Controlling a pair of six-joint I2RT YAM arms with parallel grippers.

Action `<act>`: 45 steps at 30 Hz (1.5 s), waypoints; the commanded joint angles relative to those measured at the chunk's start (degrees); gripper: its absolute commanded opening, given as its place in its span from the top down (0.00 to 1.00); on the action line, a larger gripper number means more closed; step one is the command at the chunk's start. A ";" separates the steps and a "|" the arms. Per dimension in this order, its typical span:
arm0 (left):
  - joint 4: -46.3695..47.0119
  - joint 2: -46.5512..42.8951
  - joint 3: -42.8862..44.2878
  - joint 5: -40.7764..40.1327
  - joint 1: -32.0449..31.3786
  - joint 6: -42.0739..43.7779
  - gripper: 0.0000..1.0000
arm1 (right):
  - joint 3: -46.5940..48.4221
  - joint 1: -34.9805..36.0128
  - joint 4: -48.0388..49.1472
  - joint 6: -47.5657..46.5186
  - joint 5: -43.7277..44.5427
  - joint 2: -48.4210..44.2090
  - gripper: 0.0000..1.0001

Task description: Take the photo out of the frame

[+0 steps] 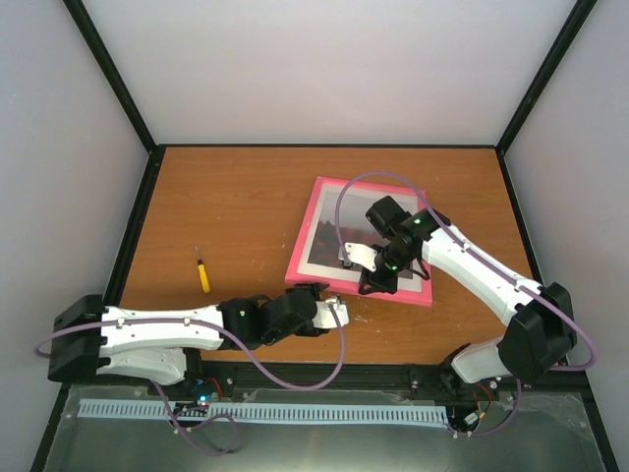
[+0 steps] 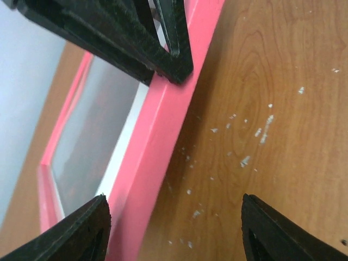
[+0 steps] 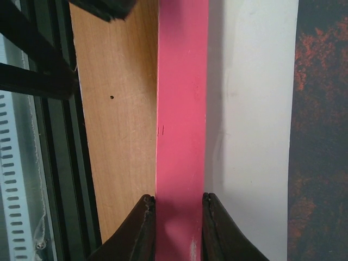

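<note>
The pink frame [image 1: 316, 211] is face up right of centre, its near edge held up off the table. The photo [image 1: 344, 239] shows inside it, grey sky above and red-orange trees below, with a white mat [image 3: 250, 109] around it. My right gripper [image 3: 178, 217] is shut on the frame's near pink border [image 3: 182, 109], one finger on each side; in the top view the gripper [image 1: 373, 285] is at the near edge. My left gripper [image 2: 176, 217] is open at the frame's near left corner [image 2: 157, 136], one finger over the frame and one over the table; it also shows in the top view [image 1: 337, 312].
A small yellow-handled screwdriver [image 1: 202, 273] lies on the wooden table [image 1: 226, 206] to the left. The black table rail [image 3: 54, 163] runs just beyond the frame's near edge. Walls stand at the back and both sides.
</note>
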 commanded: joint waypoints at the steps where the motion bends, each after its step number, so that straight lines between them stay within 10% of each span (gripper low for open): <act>1: 7.96 2.27 2.73 -5.21 -1.51 9.50 0.34 | 1.07 -0.20 0.53 -0.45 -3.03 -3.25 0.97; 28: 13.94 18.80 8.97 -14.57 -5.15 21.33 0.83 | -0.51 -0.20 1.23 1.85 -5.12 -4.56 0.97; 36: -0.33 11.04 15.01 -12.92 -5.20 12.72 0.92 | 10.31 -0.25 -2.52 5.52 -7.14 -12.27 0.32; 45: -23.03 4.85 24.58 -9.76 -4.37 0.71 0.95 | 25.62 -6.98 -8.33 6.35 -14.11 -14.06 0.29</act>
